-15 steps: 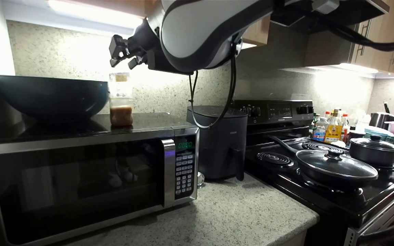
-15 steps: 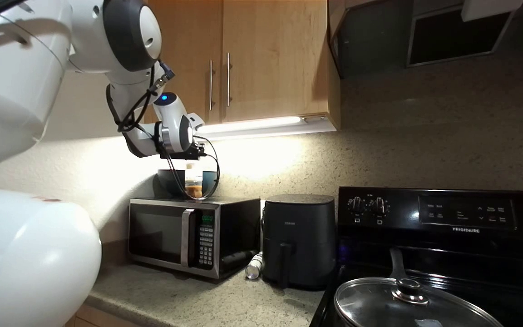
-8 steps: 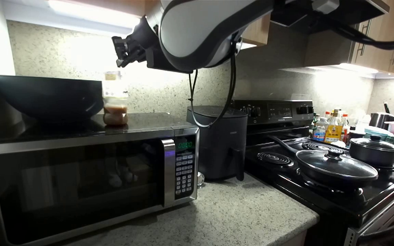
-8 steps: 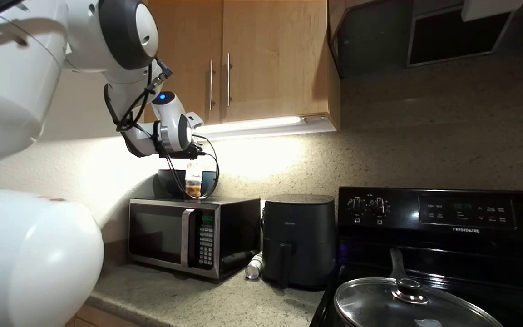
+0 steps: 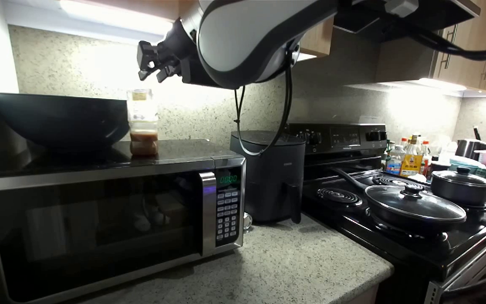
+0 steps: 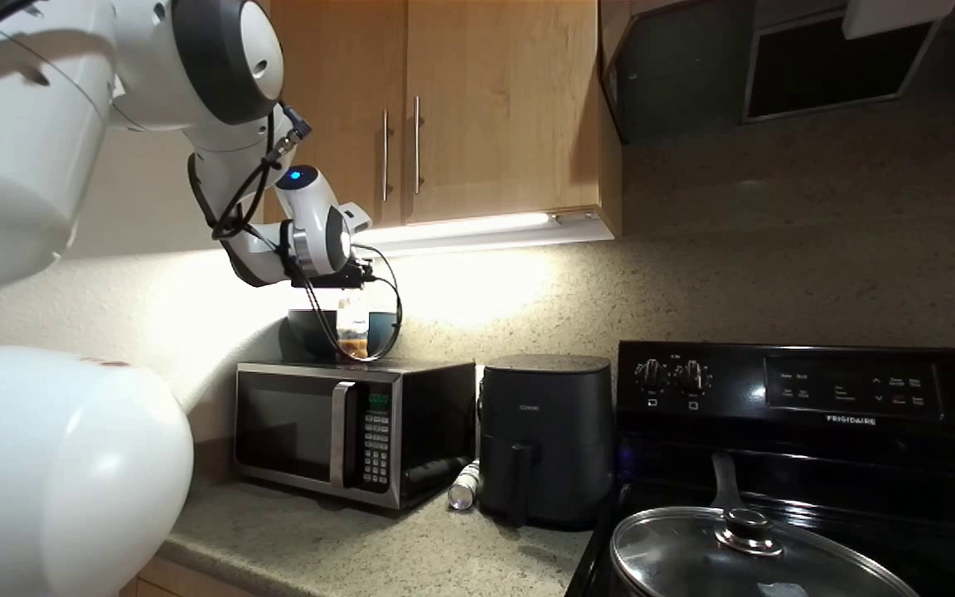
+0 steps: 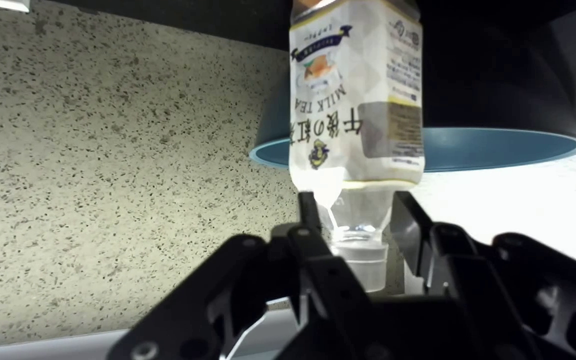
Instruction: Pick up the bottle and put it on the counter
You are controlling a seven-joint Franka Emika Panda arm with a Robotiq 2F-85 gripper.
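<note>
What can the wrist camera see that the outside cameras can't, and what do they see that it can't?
Only the wrist view shows the words MILK TEA clearly enough to read, upside down on the bottle.

Only the exterior views show the microwave door and keypad, the air fryer, the stove, a glass-lidded pan and the counter.

The wrist view and both exterior views share the bottle, the dark bowl and the speckled wall.

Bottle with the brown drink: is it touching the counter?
Apart. An exterior view shows the bottle on top of the microwave, whose full height separates it from the counter.
</note>
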